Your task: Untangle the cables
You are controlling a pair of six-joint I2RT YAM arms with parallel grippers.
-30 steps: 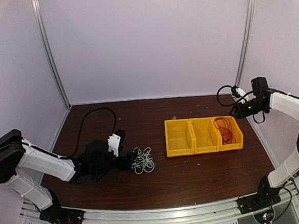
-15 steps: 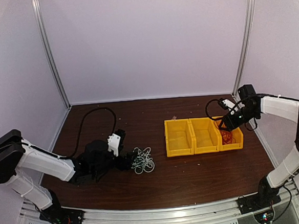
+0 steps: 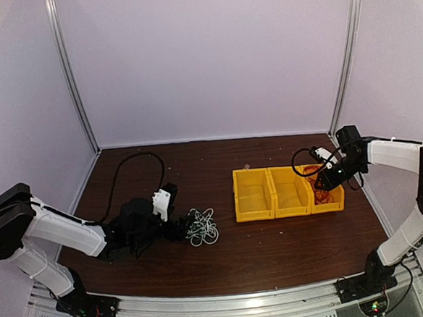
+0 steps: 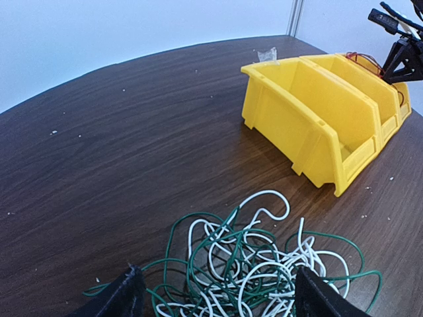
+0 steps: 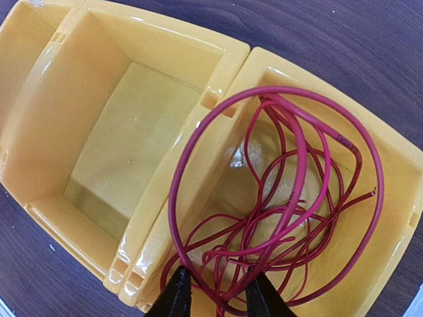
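A tangled bundle of white and green cables (image 3: 202, 226) lies on the dark table left of the bins. In the left wrist view the bundle (image 4: 251, 264) sits between the two black fingers. My left gripper (image 3: 180, 226) (image 4: 218, 305) is open wide around its near part. A red cable (image 3: 318, 182) (image 5: 291, 198) lies coiled in the rightmost yellow bin (image 5: 390, 152), with one large loop over the divider. My right gripper (image 3: 329, 178) (image 5: 219, 297) is low over that bin, its fingers a little apart with red strands between them.
Three joined yellow bins (image 3: 273, 213) (image 4: 310, 125) stand right of centre; the left and middle ones hold nothing. A thick black cable (image 3: 119, 181) loops behind the left arm. A small pale scrap (image 3: 247, 167) lies behind the bins.
My right gripper has come down and to the left, from high at the right wall to just over the rightmost bin. The left arm and the bundle have not moved.
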